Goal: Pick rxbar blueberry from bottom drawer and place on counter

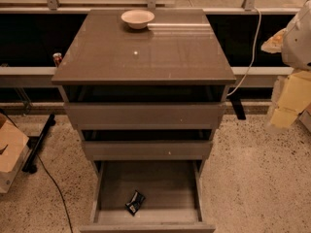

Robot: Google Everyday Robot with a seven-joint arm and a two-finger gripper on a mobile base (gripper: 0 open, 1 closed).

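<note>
The rxbar blueberry [135, 202], a small dark wrapped bar with pale markings, lies tilted on the floor of the bottom drawer [146, 183], near its front. The bottom drawer is pulled fully open toward me. The counter [146, 52] is the glossy grey-brown top slab above it. My gripper [288, 103], pale yellow under a white arm, hangs at the right edge of the view. It is beside the cabinet well above the height of the counter, well clear of the bar.
A pale bowl [137, 18] stands at the back of the counter. The two upper drawers [145, 115] stick out slightly. A cardboard box [9, 152] and a black stand [39, 142] sit on the speckled floor at left. A white cable [248, 57] hangs at the right.
</note>
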